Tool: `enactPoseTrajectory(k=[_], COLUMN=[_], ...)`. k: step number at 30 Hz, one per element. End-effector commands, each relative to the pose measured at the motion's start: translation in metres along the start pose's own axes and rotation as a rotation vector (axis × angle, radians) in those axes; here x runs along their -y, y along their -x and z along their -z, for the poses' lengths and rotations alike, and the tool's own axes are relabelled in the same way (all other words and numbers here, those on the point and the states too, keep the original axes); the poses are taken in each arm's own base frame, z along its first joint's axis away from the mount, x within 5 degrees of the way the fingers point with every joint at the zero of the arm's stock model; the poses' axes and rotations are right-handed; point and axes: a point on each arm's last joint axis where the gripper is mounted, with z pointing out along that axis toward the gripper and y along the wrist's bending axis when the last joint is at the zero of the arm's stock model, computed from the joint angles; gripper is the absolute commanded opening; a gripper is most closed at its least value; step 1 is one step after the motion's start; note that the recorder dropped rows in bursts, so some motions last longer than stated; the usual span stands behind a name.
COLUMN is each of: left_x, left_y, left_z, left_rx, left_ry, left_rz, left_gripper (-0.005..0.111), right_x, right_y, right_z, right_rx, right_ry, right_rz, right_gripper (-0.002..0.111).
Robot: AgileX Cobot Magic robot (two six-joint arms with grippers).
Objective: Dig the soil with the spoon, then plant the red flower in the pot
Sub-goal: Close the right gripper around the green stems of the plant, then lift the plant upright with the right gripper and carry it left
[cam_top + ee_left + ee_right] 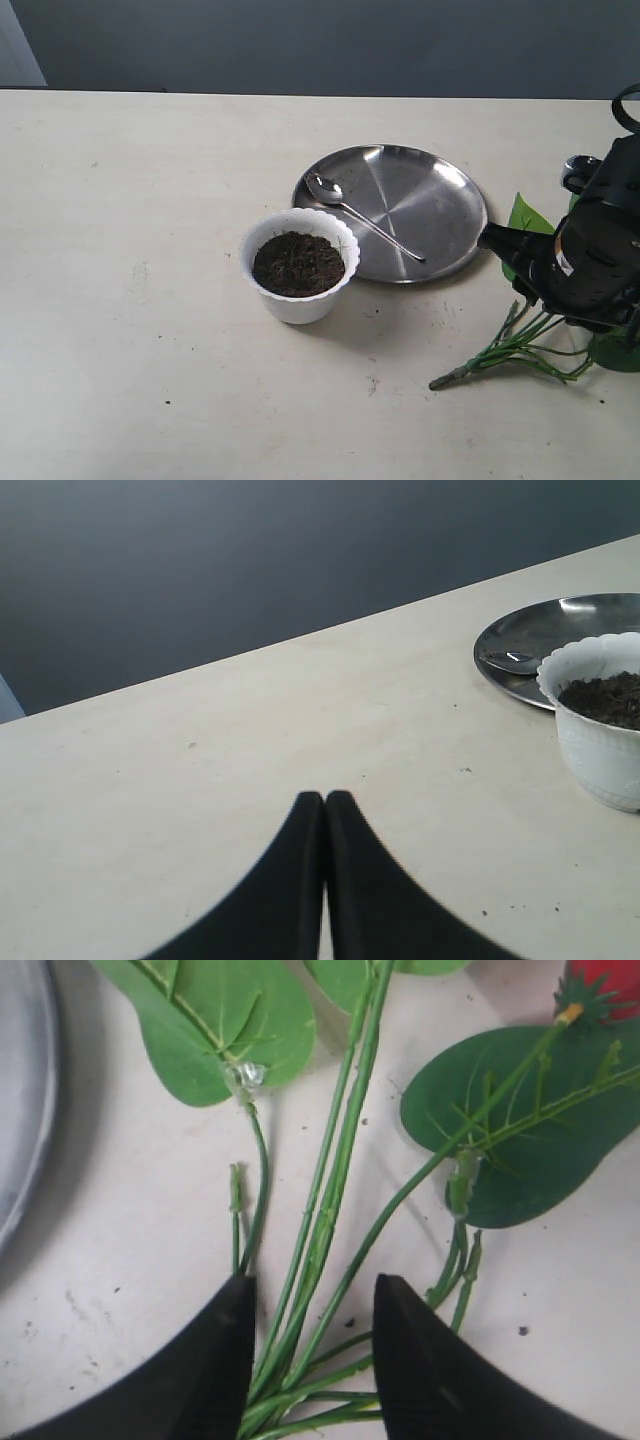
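Seemingly early on: the spoon (364, 217) lies unused on the plate (445, 215), soil (298, 263) undisturbed in the pot (297, 300), while the right gripper (312, 1335), at three o'clock, has its fingers (215, 1360) parted around the red flower (330, 1200) stems, and the left gripper (325, 805) is closed, empty.

My pot (299, 265) is white with a scalloped rim, its soil (298, 263) dark brown-black. The plate (440, 215) and spoon (360, 217) gleam silver. My red flower (330, 1190) shows green stems, green leaves, one glossy red bloom. My fingers (200, 1370) are black.

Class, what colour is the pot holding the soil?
White, with a wavy rim: the pot shows best in the exterior view.
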Motion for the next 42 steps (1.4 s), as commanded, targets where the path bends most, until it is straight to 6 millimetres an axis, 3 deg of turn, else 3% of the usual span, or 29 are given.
enactPoseTrajectory(k=[1, 4, 28, 30, 34, 38, 42], left_x=[0.0, 0.0, 0.0, 0.0, 0.0, 0.0, 0.0], left_y=[0.002, 0.002, 0.002, 0.002, 0.002, 0.002, 0.002], left_z=[0.0, 0.0, 0.0, 0.0, 0.0, 0.0, 0.0], left_rx=[0.017, 0.017, 0.017, 0.017, 0.017, 0.017, 0.017], left_ry=[-0.006, -0.006, -0.006, -0.006, -0.006, -0.006, -0.006], left_rz=[0.011, 0.011, 0.011, 0.011, 0.011, 0.011, 0.011], left_gripper=[0.0, 0.0, 0.0, 0.0, 0.0, 0.0, 0.0], right_x=[0.0, 0.001, -0.008, -0.008, -0.003, 0.005, 0.008], right_y=[0.001, 0.002, -0.004, -0.005, -0.006, -0.004, -0.002], right_z=[-0.002, -0.002, -0.049, -0.051, -0.048, -0.038, -0.014], right_rx=[0.0, 0.013, 0.009, 0.003, -0.013, -0.004, 0.037], right_ry=[-0.002, -0.009, -0.1, -0.105, -0.16, -0.211, -0.194], right_rz=[0.008, 0.023, -0.033, -0.028, -0.063, -0.017, 0.02], right_gripper=[0.052, 0.062, 0.053, 0.043, -0.001, 0.0, 0.0])
